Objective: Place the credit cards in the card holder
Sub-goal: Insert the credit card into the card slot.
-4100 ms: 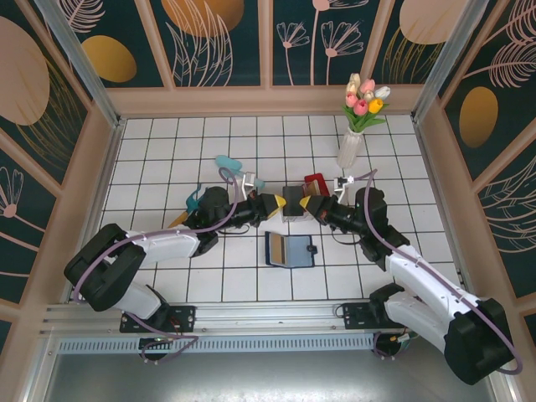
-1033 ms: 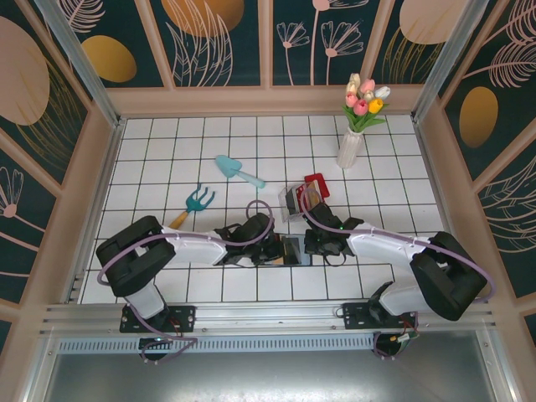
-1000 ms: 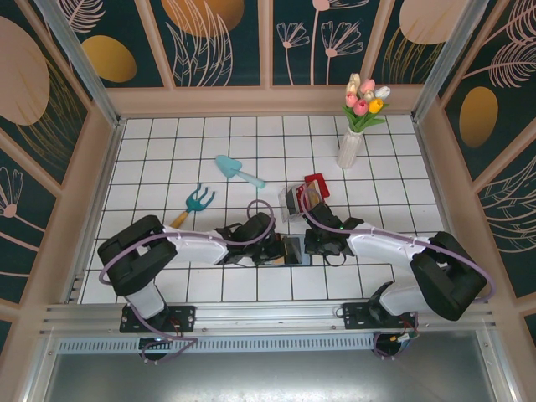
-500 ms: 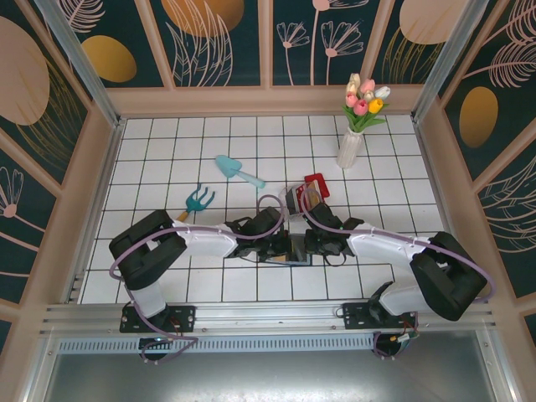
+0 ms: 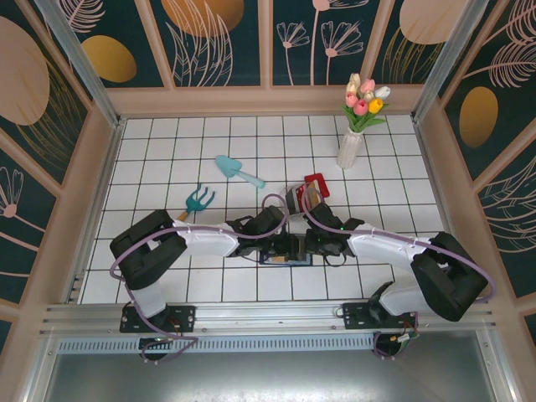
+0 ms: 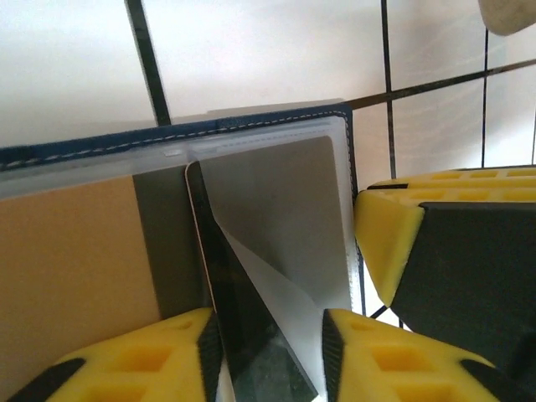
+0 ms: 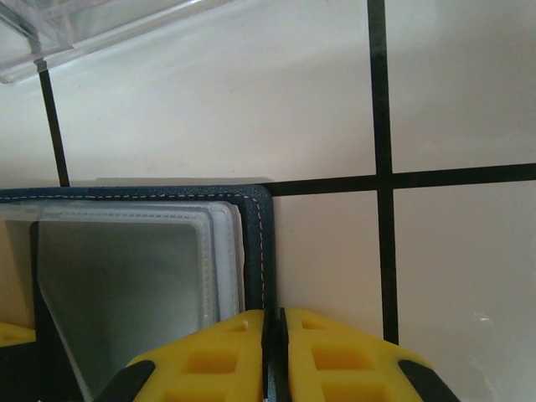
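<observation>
black card (image 6: 243,335) leans in the holder (image 6: 251,124), lower centre of the frame, long axis running up from the left pincer (image 6: 268,360), whose jaws stand spread. the right pincer (image 7: 272,335) pinches the holder's edge.

navy card holder (image 6: 251,122) open flat, blk card (image 6: 243,335) tilted partway in clear slot
</observation>
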Available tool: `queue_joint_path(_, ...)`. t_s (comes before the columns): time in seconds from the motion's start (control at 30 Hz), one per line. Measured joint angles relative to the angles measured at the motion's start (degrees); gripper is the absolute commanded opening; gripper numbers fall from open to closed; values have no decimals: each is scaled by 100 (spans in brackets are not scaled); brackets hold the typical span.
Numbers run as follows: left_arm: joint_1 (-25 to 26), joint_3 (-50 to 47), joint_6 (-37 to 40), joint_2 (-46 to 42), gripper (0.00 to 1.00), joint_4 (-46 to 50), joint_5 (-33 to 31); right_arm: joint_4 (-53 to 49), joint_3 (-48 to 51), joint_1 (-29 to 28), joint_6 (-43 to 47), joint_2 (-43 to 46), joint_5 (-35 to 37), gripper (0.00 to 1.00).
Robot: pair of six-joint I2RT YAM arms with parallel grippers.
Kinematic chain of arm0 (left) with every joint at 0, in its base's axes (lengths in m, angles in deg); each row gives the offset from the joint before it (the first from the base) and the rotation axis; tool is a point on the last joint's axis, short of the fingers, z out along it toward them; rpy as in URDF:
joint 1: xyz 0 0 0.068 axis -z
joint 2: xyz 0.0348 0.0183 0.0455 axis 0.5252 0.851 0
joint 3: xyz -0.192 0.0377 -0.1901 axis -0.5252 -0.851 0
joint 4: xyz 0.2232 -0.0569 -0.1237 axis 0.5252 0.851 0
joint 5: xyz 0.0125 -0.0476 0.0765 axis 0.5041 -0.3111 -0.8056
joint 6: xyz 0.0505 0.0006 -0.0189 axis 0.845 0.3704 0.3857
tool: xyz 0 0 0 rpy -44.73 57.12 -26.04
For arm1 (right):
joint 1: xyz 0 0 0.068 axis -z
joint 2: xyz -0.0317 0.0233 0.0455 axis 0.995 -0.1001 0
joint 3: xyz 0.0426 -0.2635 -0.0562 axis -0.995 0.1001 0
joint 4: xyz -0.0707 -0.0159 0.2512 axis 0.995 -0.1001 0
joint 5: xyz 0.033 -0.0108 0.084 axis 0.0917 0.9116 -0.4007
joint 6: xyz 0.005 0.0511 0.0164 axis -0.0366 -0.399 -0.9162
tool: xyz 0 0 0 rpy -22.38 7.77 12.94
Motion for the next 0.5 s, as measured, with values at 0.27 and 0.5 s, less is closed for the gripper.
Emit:
queue_joint_path(0.27, 11, -168, 103, -461, 49, 562, -560, -2, 0, 146, 0, 4, 79, 7)
queue_joint_path(0.5, 11, -186, 118, -466, 36, 798, -824, -50, -24, 153, 2, 4, 76, 13)
